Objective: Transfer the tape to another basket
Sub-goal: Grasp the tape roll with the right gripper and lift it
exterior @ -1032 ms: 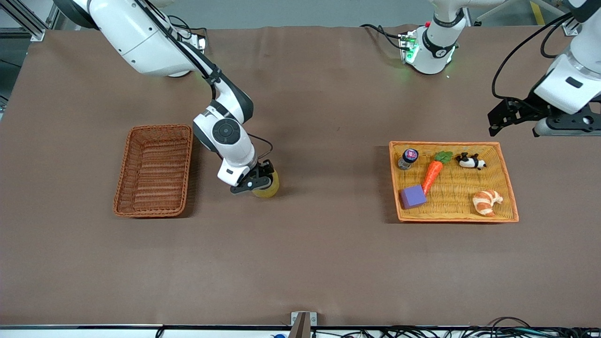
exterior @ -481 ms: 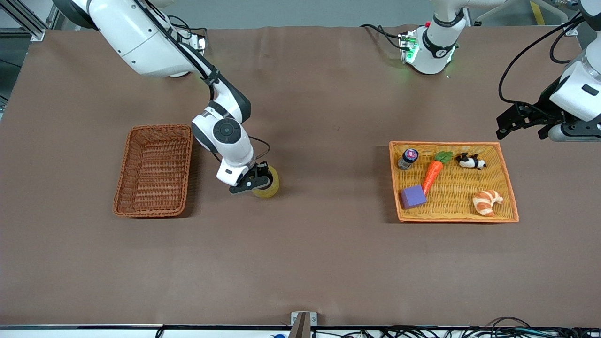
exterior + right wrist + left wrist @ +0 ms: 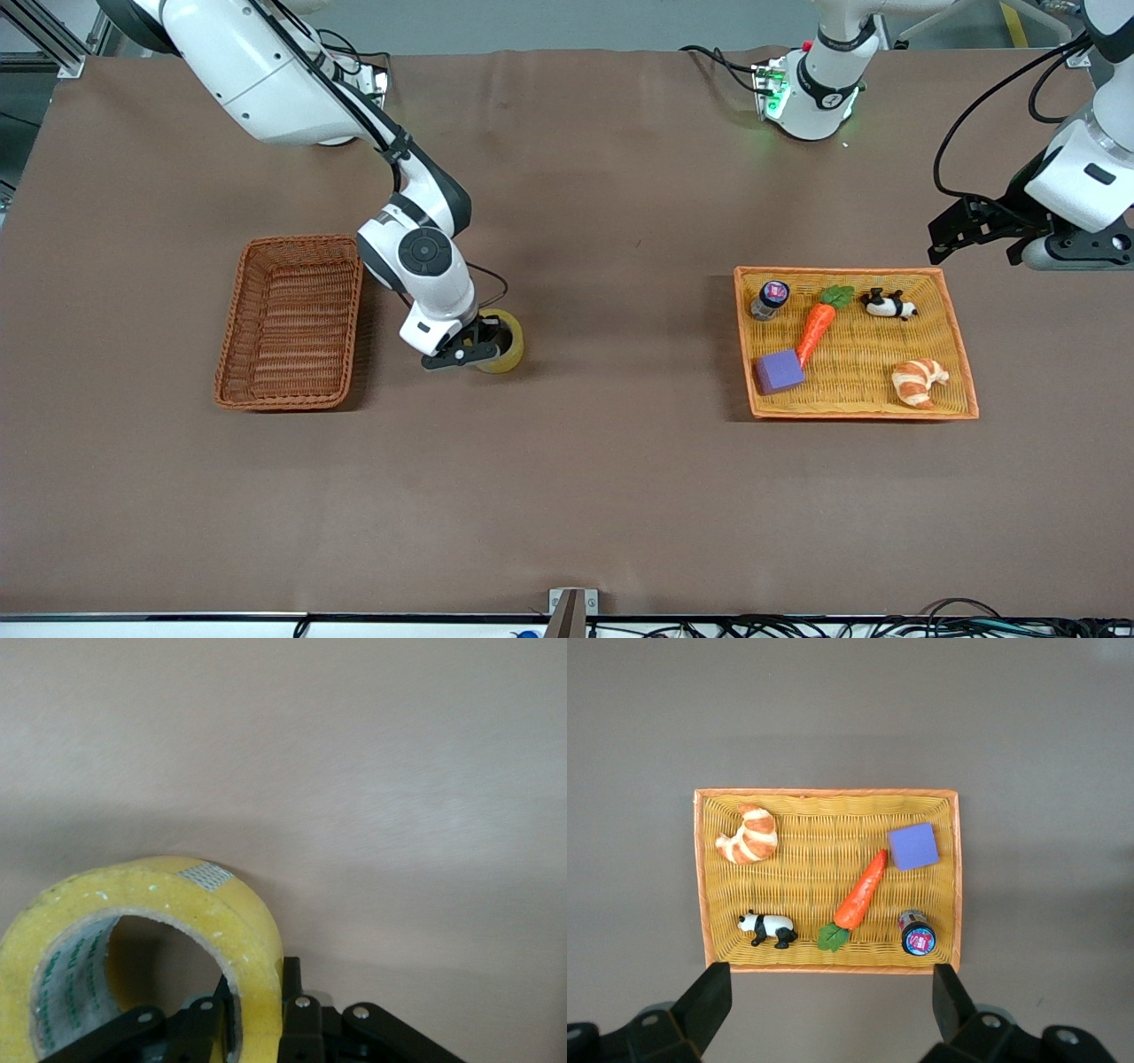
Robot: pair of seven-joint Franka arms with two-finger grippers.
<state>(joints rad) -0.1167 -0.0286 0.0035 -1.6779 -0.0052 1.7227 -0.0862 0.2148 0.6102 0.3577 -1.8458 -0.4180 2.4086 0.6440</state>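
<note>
The tape (image 3: 501, 347) is a yellowish ring, resting on the brown cloth between the two baskets. My right gripper (image 3: 474, 348) is shut on its wall, one finger inside the hole and one outside, as the right wrist view shows (image 3: 257, 1010) around the tape (image 3: 159, 930). The reddish-brown wicker basket (image 3: 291, 321) stands beside it, toward the right arm's end. My left gripper (image 3: 961, 229) is open and empty, up in the air by the orange-yellow tray's (image 3: 961, 354) back edge; its own view (image 3: 828, 1010) looks down on the tray (image 3: 700, 877).
The orange-yellow tray holds a croissant (image 3: 918, 381), a purple block (image 3: 779, 370), a toy carrot (image 3: 818, 322), a toy panda (image 3: 889, 305) and a small jar (image 3: 770, 299). Brown cloth covers the whole table.
My right gripper has just closed on the tape. The left arm swung outward, then partly back.
</note>
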